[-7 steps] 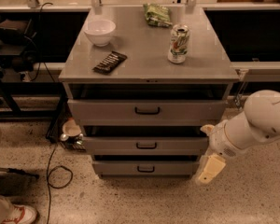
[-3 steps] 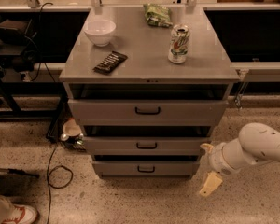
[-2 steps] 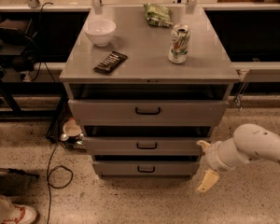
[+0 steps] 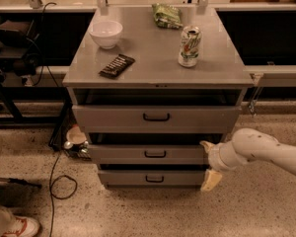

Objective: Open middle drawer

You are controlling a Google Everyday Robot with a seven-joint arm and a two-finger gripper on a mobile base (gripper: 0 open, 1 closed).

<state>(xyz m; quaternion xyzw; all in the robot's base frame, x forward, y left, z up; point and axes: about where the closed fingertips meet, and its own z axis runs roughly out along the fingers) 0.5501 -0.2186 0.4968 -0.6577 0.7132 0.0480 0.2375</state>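
The grey cabinet [image 4: 158, 58] has three drawers stacked. The middle drawer [image 4: 123, 154] has a small black bar handle [image 4: 155, 154] and sits between the tall top drawer [image 4: 113, 117] and the small bottom drawer [image 4: 123, 177]. All three fronts stand slightly out, with dark gaps above them. My gripper [image 4: 208, 162] is at the right end of the middle drawer's front, well to the right of the handle. It is open and empty, with one cream fingertip [image 4: 205, 145] at the drawer's top edge and the other lower, by the bottom drawer. My white arm [image 4: 261, 149] comes in from the right.
On the cabinet top are a white bowl [image 4: 106, 33], a dark snack bar [image 4: 117, 65], a green soda can [image 4: 189, 46] and a green chip bag [image 4: 166, 15]. A black cable [image 4: 56, 177] and clutter [image 4: 75, 138] lie on the floor at left. A shoe [image 4: 17, 227] is at bottom left.
My arm has dropped lower and moved left, bringing the gripper from beside the cabinet up against the right end of the middle drawer's front. The drawers have not moved.
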